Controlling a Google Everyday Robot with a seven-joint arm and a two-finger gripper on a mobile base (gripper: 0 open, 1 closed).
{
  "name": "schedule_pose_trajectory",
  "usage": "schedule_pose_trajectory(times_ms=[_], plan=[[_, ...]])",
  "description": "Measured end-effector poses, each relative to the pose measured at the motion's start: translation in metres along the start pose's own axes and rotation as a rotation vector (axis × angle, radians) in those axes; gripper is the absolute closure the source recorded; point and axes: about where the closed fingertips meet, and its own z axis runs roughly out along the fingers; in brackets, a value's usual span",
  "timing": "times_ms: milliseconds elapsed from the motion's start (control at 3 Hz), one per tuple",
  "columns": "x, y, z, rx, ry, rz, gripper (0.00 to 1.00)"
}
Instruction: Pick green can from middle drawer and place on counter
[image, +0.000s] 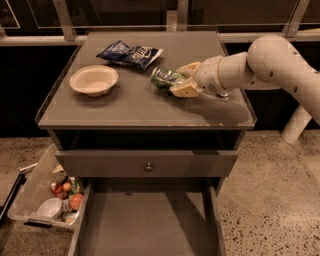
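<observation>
The green can (164, 78) lies tilted on its side over the counter (125, 107), right of its middle. My gripper (181, 80) reaches in from the right on the white arm (260, 65) and its tan fingers (184, 90) are opening around the can. Whether the can touches the counter top I cannot tell. The middle drawer (145, 225) stands pulled open at the bottom of the view with its grey floor bare.
A white bowl (94, 80) sits on the counter's left. A dark blue chip bag (130, 54) lies at the back. A shut drawer front with a round knob (148, 167) is under the counter. A clear bin of items (45, 200) stands on the floor at left.
</observation>
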Motion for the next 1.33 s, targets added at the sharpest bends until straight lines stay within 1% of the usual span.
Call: schedule_pose_trajectory(times_ms=[667, 1000, 1333], plan=[[0.0, 0.0, 0.0, 0.0, 0.0, 0.0, 0.12], [0.0, 0.0001, 0.0001, 0.0, 0.0, 0.0, 0.0], [0.0, 0.0001, 0.0001, 0.0, 0.0, 0.0, 0.0]])
